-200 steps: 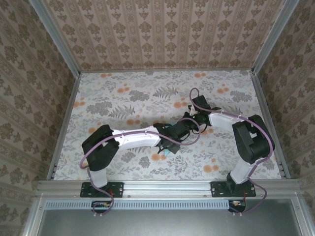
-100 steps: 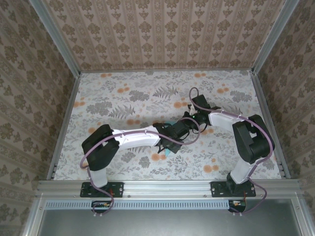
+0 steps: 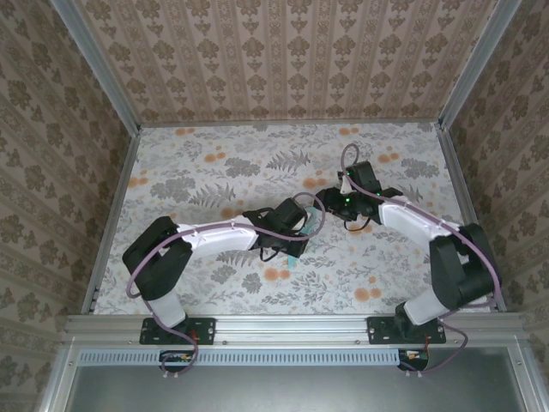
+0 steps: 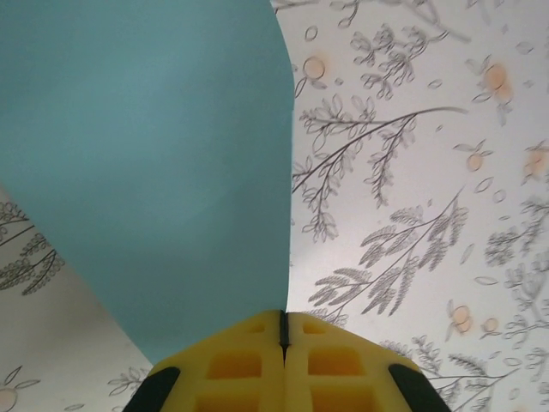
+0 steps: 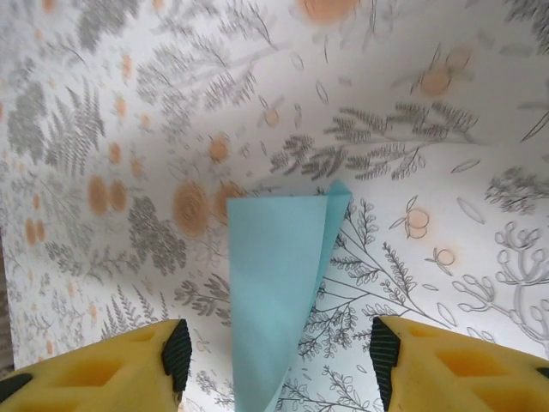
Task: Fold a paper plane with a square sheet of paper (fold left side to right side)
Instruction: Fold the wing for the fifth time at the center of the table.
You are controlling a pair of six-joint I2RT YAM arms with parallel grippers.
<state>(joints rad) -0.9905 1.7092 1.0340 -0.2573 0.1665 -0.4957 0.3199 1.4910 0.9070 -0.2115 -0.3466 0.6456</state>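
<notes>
The left hand point(image 4: 283, 324) is pinching the square sheet of paper point(image 4: 154, 172) with its jaws pressed together on one edge. The turquoise sheet is spreading forward and to the left of its fingertips, raised off the flowered tabletop point(image 4: 412, 215) with a soft bow in it. The right hand point(image 5: 279, 354) is facing the sheet with its jaws wide apart and holding nothing. From its wrist view the paper is rising just ahead of and between the two yellow fingers point(image 5: 94, 373), touching neither, with one corner curling over at the far end. The step in hand appears to be the first fold, with the left side being carried across towards the right side. No crease is showing, so the task looks to be at an early stage. The next move probably calls for the right hand to take hold of the sheet and the left hand to let go. The right hand will probably be needed to pin or press the paper, since such a thin sheet is likely to slide or buckle. No container is involved here, and the sheet is the only loose thing.
</notes>
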